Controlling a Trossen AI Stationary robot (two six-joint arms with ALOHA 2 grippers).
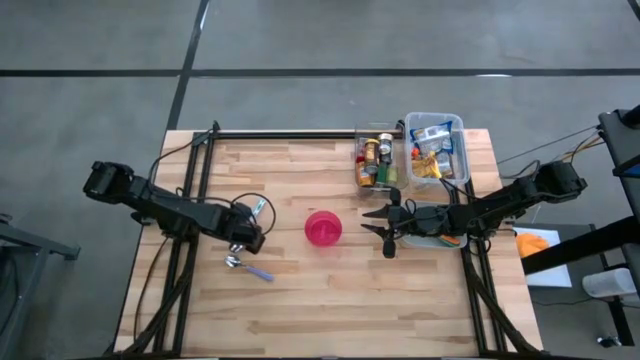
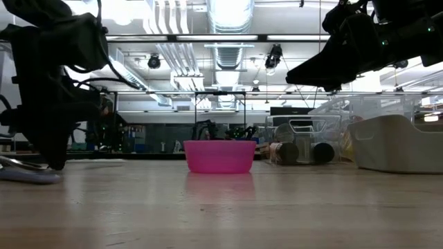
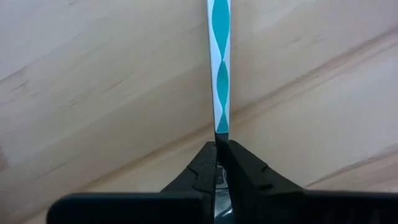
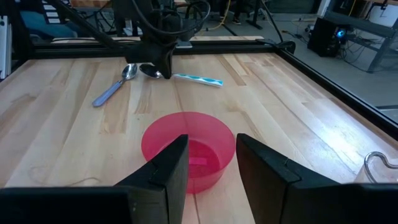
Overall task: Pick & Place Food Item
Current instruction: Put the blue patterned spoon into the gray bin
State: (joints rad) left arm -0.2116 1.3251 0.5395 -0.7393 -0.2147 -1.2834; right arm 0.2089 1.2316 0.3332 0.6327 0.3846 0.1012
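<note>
The left hand [image 1: 243,243] points down at the wooden table [image 1: 330,300], its fingers [image 3: 205,171] clamped on a spoon with a teal-and-white patterned handle [image 3: 220,62]. This spoon lies flat on the table on the left side. A second spoon with a lavender handle [image 4: 112,90] lies just beside it. The right hand [image 1: 385,228] hovers level above the table on the right side, its fingers [image 4: 168,168] apart and holding nothing, facing a pink bowl [image 1: 323,228] in the middle of the table. Behind the right arm, at the far edge, stand a clear bin of jars [image 1: 377,160] and a clear bin of packaged food items [image 1: 437,150].
</note>
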